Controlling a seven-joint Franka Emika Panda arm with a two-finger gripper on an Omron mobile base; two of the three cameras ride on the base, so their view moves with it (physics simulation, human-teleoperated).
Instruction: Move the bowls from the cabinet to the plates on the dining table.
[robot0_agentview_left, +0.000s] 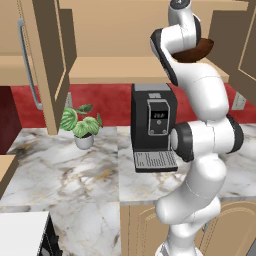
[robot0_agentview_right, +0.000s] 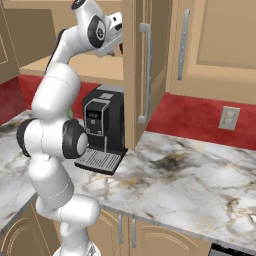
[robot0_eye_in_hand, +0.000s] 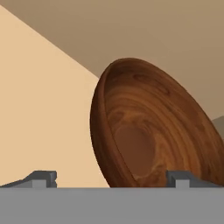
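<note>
Hand view, open gripper (robot0_eye_in_hand: 111, 178), unlabelled bowl (robot0_eye_in_hand: 148, 127)

Reddish-brown wood-grain bowl (robot0_eye_in_hand: 153, 131) on open cabinet (robot0_agentview_left: 115, 70) shelf.

Robot arm (robot0_agentview_left: 200, 150): glossy white rounded segments, dark grey joint rings (bulbous at elbow); small dark grey fingertips (robot0_eye_in_hand: 41, 177).
</note>
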